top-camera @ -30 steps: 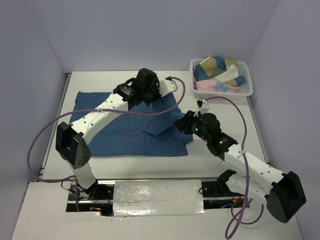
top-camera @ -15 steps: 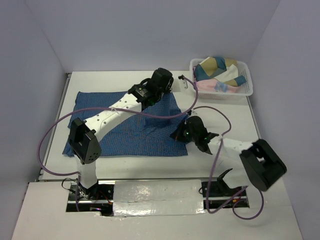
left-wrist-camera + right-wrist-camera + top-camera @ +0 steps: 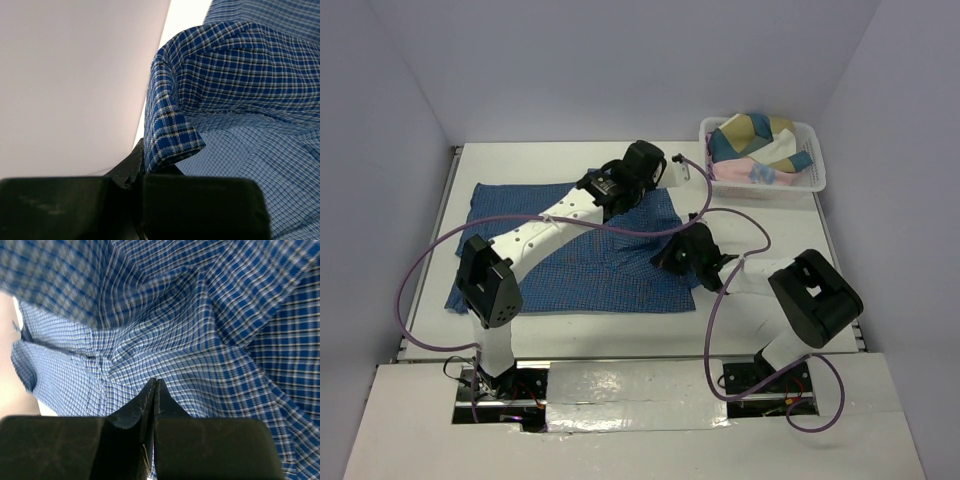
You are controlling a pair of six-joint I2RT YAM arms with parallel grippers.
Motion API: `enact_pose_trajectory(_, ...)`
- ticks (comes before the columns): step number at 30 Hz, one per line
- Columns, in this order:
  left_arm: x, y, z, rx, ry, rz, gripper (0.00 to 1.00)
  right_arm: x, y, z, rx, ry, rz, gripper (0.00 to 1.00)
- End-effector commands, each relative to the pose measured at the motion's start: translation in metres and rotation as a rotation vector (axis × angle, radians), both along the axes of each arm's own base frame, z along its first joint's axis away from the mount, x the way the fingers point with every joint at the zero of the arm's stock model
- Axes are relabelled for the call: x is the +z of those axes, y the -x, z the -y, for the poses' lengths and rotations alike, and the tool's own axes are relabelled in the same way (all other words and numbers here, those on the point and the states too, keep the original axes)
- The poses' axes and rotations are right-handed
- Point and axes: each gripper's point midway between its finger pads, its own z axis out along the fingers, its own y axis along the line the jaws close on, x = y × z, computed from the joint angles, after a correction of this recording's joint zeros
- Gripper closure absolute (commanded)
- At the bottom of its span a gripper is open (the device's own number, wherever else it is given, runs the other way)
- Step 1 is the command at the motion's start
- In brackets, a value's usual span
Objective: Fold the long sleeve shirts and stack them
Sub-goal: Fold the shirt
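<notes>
Left arm drew a shirt corner farther back; right arm closed in.
Within the last second the left gripper, jaws pinching a hemmed corner of the blue checked shirt, moved toward the far side of the bench. The right gripper, jaws pressed together, edged onto the right hem; whether it held cloth was unclear. The shirt lay on the bench, its fold unfinished.

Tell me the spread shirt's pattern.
Blue-and-white fine check on the shirt; clearest from the left wrist.
</notes>
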Motion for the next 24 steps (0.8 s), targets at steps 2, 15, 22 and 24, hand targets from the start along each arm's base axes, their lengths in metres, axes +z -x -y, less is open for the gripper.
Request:
enact_pose_trajectory(2, 0.003, 0.021, -0.001, -0.010, 0.086, -0.072, 1.00, 0.014, -0.019, 0.006, -0.082, -0.004, 0.039, 1.00)
enact_pose_trajectory(15, 0.020, 0.001, -0.033, 0.023, 0.144, 0.059, 1.00, 0.000, -0.079, -0.006, -0.162, -0.067, -0.020, 1.00)
enact_pose_trajectory(22, 0.014, 0.015, -0.031, -0.133, 0.172, 0.021, 1.00, 0.040, -0.075, -0.016, 0.060, -0.035, 0.212, 0.84)
enact_pose_trajectory(24, 0.015, 0.015, -0.028, -0.165, 0.191, 0.006, 1.00, 0.070, -0.068, -0.018, 0.208, 0.035, 0.405, 0.62)
